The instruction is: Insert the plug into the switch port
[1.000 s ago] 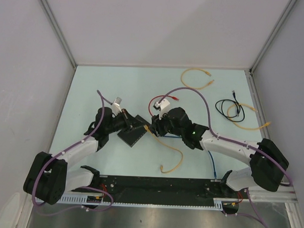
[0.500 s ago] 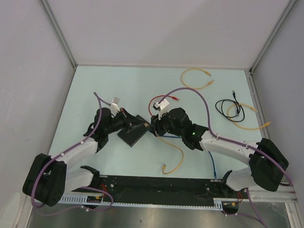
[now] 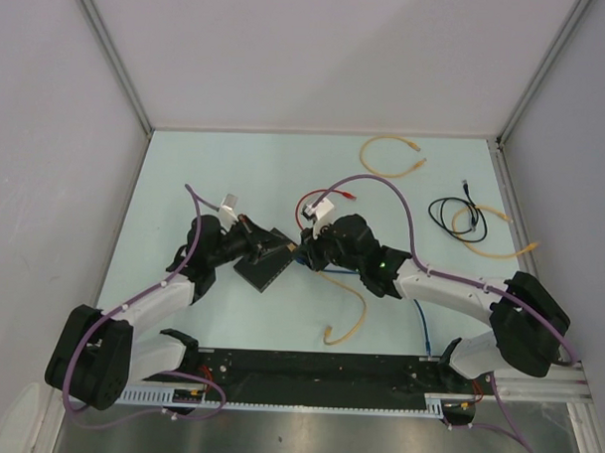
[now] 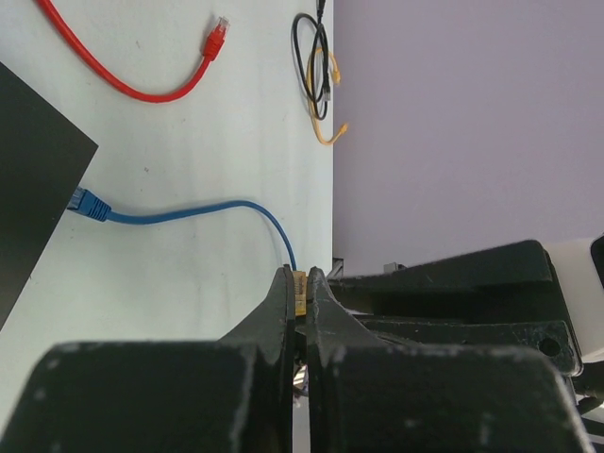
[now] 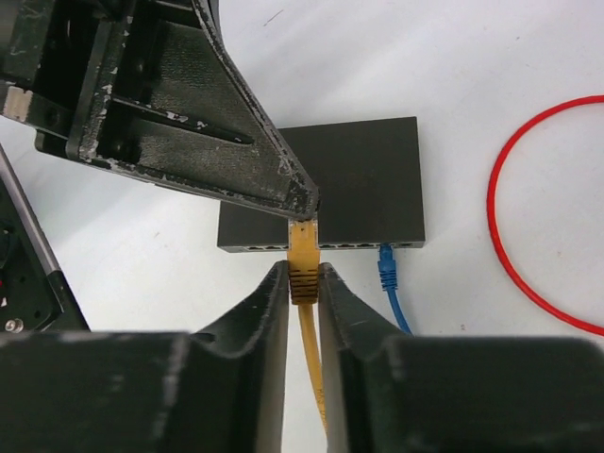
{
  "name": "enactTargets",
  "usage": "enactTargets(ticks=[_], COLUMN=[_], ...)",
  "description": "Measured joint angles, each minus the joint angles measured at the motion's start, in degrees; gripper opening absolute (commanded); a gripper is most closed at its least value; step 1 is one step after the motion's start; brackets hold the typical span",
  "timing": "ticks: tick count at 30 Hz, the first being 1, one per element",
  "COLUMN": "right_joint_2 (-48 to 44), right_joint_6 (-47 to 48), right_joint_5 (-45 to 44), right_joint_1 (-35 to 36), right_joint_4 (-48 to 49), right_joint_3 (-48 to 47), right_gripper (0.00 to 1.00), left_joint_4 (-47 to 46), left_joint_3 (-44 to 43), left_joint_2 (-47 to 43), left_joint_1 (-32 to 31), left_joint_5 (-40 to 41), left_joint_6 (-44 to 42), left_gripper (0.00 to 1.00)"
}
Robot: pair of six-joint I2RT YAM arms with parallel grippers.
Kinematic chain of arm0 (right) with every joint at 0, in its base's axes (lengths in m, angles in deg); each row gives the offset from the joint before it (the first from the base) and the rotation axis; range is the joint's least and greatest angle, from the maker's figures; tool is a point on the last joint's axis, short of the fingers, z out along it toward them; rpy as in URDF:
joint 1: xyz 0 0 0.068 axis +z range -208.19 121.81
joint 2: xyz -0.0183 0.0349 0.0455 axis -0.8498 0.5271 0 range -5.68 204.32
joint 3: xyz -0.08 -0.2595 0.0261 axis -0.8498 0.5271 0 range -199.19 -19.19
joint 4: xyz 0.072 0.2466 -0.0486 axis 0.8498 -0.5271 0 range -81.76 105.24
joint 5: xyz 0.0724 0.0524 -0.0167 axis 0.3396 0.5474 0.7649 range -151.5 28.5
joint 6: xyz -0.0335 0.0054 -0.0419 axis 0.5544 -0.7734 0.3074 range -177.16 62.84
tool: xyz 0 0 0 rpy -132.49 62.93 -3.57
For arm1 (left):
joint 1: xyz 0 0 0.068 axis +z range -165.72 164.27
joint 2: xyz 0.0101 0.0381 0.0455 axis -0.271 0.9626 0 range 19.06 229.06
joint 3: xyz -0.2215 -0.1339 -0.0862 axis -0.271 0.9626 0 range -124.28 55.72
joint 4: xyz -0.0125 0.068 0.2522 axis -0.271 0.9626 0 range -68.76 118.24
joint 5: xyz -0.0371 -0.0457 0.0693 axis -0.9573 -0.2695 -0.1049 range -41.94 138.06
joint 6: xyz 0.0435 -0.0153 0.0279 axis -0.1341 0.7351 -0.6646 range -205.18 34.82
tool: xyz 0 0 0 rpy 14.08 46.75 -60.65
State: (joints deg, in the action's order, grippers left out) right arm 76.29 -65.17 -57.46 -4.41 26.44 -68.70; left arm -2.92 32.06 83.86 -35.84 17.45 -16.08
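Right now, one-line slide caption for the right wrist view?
Right gripper pinches the yellow plug in midair, well above the plugged-in blue cable.

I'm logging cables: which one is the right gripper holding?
The yellow cable, its plug pinched in the right gripper and facing the switch; the blue cable and red cable are ungripped.

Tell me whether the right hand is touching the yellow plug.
Touching. The right wrist view shows the right hand with its two fingers pressed against both sides of the yellow plug, with no gap on either side.
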Motion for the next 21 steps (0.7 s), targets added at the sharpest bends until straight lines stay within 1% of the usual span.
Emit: enactTargets(ticks=[1,3,4,6,7,8,10,11,13,14,16,17,19,21], right_joint_2=[0.00,0.00,0.00,0.02,0.04,0.04,0.04,0.11,0.52,0.79,1.73,2.16,3.13,4.09], right_joint_6=[0.11,0.26,0.35,0.31,0.35,0.44,0.66,0.79,1.36,1.64,2.32,2.62,3.26,3.85], right_joint_5=[0.11,0.15,0.24,0.48,0.50,0.50,0.55,0.55,0.57,0.55,0.35,0.20,-0.35,-1.05], right_joint_1=[0.00,0.00,0.00,-0.02,0.00,0.00,0.00,0.00,0.07,0.13,0.33,0.46,0.90,1.40], right_joint_4=[0.09,0.09,0.04,0.00,0.00,0.00,0.00,-0.04,-0.15,-0.17,-0.24,-0.28,-0.52,-0.72], right_joint_3=[0.00,0.00,0.00,0.00,0.00,0.00,0.00,0.00,0.00,0.00,0.00,0.00,0.00,0.00], right_gripper=[0.07,0.00,0.00,0.00,0.00,0.00,0.00,0.00,0.00,0.00,0.00,0.00,0.00,0.00], left_joint_4=[-0.13,-0.55,-0.63,-0.72,-0.79,-0.83,-0.96,-1.05,-0.31,1.03,4.26,7.87,13.00,19.69], left_joint_3=[0.04,0.26,0.39,0.44,0.44,0.44,0.44,0.42,0.26,-0.15,-1.51,-3.43,-7.37,-13.29], left_joint_2=[0.00,0.00,0.00,0.02,0.02,0.07,0.28,0.48,0.81,0.90,1.03,1.27,2.08,3.41], left_joint_1=[0.02,0.04,0.04,0.04,0.04,0.04,0.07,0.28,0.85,1.44,2.99,4.11,5.42,6.16], left_joint_5=[-0.02,-0.02,-0.02,-0.02,-0.04,-0.04,-0.09,-0.31,-1.07,-1.22,-0.90,-0.55,1.22,4.98], left_joint_6=[0.09,0.22,0.44,0.55,0.55,0.52,0.33,0.15,-0.76,-2.05,-5.27,-8.24,-13.90,-21.49], left_gripper=[0.00,0.00,0.00,0.05,0.09,0.23,0.41,0.51,0.61,0.69,0.75,0.81,0.82,0.83])
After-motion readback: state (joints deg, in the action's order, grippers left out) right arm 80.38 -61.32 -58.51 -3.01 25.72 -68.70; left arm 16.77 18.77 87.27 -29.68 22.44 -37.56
